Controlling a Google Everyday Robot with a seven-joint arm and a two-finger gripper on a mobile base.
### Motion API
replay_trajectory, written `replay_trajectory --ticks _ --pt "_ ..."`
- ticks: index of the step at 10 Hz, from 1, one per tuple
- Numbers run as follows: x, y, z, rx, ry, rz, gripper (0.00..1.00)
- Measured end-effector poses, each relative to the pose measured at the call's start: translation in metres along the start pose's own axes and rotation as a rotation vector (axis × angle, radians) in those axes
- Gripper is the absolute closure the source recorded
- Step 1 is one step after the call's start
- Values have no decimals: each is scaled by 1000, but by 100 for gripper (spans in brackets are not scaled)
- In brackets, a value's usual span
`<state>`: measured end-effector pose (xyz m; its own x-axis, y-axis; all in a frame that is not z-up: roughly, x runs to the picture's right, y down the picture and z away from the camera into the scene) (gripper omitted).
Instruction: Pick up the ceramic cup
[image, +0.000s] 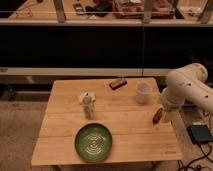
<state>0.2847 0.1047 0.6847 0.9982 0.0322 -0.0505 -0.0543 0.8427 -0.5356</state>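
On the left half of the wooden table: slim pale bottle upright, green plate flat in front of it, near the front edge. Both are well apart from the target, so they shouldn't get in the way. Small dark block lies near the back edge, mid-table.

Ceramic cup is right of that block, on the back-right part of the table, upright with its mouth up. It's plain white and cylindrical with a wide mouth and no handle showing, and much smaller than the plate. Nothing touches it, so I'd judge a side or a top grasp workable.

Gripper hangs well above the table's right edge, near the cup but not touching. It's probably the end of the white arm, hard to make out. Can't tell whether it's open or closed. It looks staged for the approach; the cup isn't taken yet. Dark pad sits on the floor, far right.
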Motion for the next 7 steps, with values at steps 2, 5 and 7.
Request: replay_trajectory --ticks 2,5,7 --pt "0 0 0 0 0 0 35" --pt "-15 -34 6 61 -38 29 35" --pt "-41 -80 8 154 -108 33 35"
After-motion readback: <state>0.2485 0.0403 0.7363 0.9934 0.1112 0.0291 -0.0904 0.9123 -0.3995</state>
